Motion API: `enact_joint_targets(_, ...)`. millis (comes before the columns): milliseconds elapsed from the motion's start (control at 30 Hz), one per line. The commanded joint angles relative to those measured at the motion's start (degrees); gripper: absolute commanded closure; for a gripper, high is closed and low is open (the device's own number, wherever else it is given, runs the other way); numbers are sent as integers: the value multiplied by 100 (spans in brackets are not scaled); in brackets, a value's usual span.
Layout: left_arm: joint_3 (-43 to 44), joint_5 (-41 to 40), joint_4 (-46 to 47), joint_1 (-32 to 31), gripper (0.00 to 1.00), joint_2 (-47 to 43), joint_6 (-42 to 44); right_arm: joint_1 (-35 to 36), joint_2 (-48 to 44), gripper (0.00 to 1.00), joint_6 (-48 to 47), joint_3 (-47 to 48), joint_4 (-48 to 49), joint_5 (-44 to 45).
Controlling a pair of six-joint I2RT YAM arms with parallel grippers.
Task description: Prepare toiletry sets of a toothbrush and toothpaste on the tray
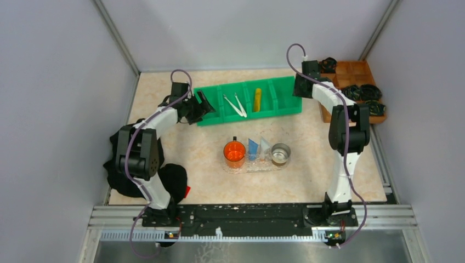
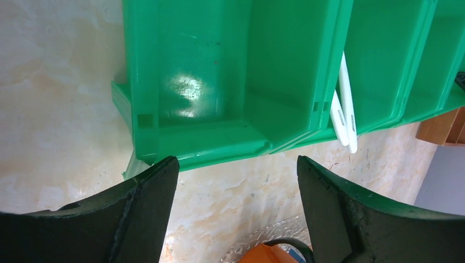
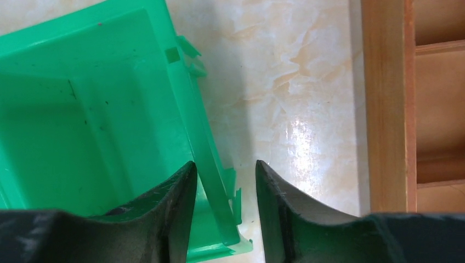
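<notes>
Two white toothbrushes [image 1: 234,105] [image 2: 344,104] lie in the second compartment of the green bin [image 1: 285,96] [image 2: 192,137] [image 3: 82,109]. A yellow toothpaste tube [image 1: 257,99] lies in the compartment beside them. A blue toothpaste tube [image 1: 253,148] and a white one [image 1: 265,147] stand on the clear tray [image 1: 247,169] [image 2: 257,241], between an orange cup [image 1: 234,152] and a metal cup [image 1: 281,154]. My left gripper [image 1: 202,105] [image 2: 237,170] hangs wide open at the bin's left end, holding nothing. My right gripper [image 1: 300,86] [image 3: 225,163] is open, its jaws astride the bin's right end wall.
A brown wooden compartmented box [image 1: 356,71] [image 3: 384,104] with black items sits at the back right, close to the right gripper. A black cloth heap [image 1: 170,181] lies by the left arm's base. Grey walls close in three sides.
</notes>
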Motion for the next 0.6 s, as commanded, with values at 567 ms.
enact_joint_targets(567, -548, 15, 76, 119, 16, -251, -97, 16, -678, 91, 109, -1139, 181, -183)
